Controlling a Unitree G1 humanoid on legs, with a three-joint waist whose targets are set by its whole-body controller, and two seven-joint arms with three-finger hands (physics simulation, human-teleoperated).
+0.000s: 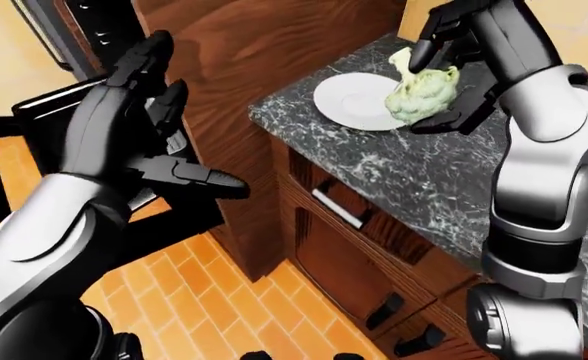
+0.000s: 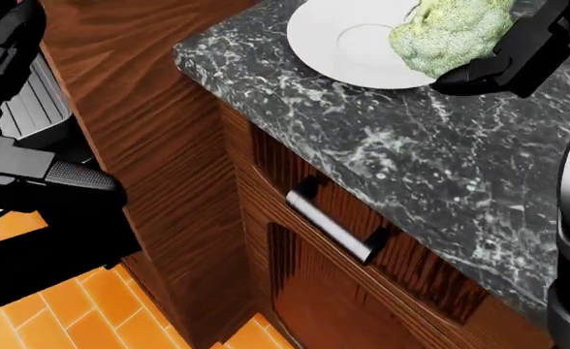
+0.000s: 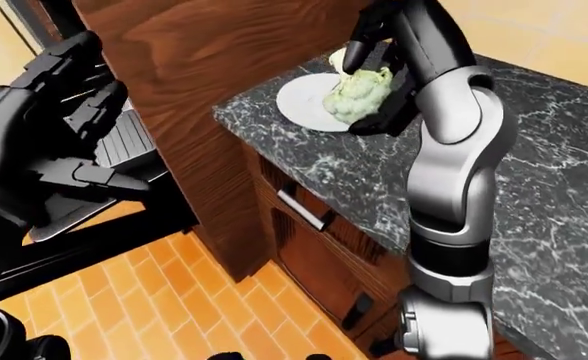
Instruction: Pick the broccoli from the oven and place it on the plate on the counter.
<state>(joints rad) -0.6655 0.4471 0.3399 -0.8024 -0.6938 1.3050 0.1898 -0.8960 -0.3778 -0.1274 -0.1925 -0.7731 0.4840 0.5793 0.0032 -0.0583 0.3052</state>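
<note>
Over the white plate's [image 1: 359, 100] right edge, the right hand [image 1: 452, 71] holds the broccoli [image 1: 421, 92], fingers clamped on it; left of the plate, off the desk [image 2: 431, 167], the left hand's [image 1: 139, 124] fingers are spread apart.

No text, label, brand, number or sign can be read in any of the three views. The white plate [image 2: 335, 36] is plain, the dark speckled surface [image 2: 431, 153] shows only its stone pattern, and the wooden cabinet [image 1: 244, 82] and its drawer handle [image 2: 332, 229] carry no lettering. The grey tray [image 3: 124, 146] beside the cabinet shows ridges but no writing. The dark panel at the top left of the left-eye view has a few small pale dots [image 1: 102, 34] that may be markings, but they are too small to read.
</note>
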